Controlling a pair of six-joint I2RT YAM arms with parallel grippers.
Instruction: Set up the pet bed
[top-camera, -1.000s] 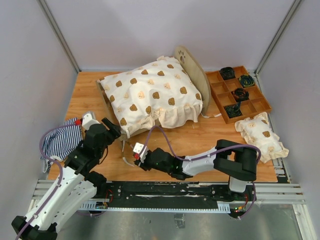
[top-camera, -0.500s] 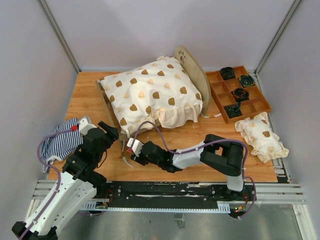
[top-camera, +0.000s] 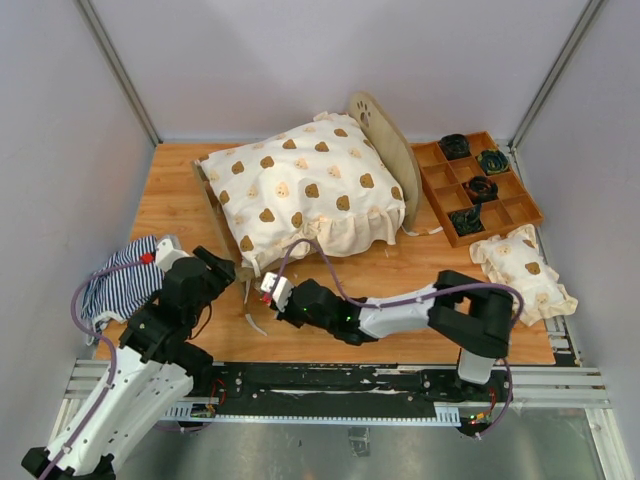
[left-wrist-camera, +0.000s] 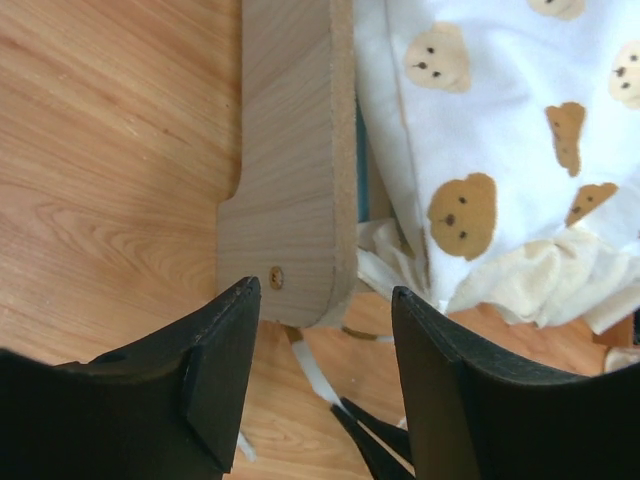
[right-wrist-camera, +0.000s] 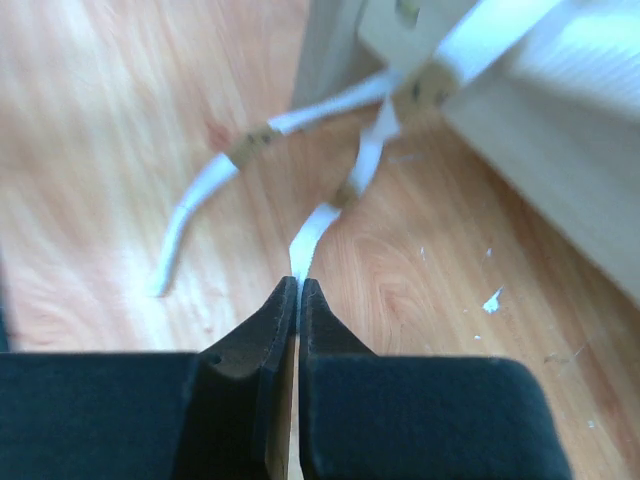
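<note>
Top view, off-task items only. I see a brown wooden tray (top-camera: 519, 206) with square compartments at the table's (top-camera: 180, 200) far right corner. Four compartments hold small black objects (top-camera: 480, 188); I cannot tell what they are. Just in front of the tray lies a small cream pillow (top-camera: 522, 270) with brown bear prints, overhanging the right edge. A navy-and-white striped cloth (top-camera: 120, 280) lies crumpled at the near left edge. Plain grey walls (top-camera: 300, 60) enclose the table.
</note>
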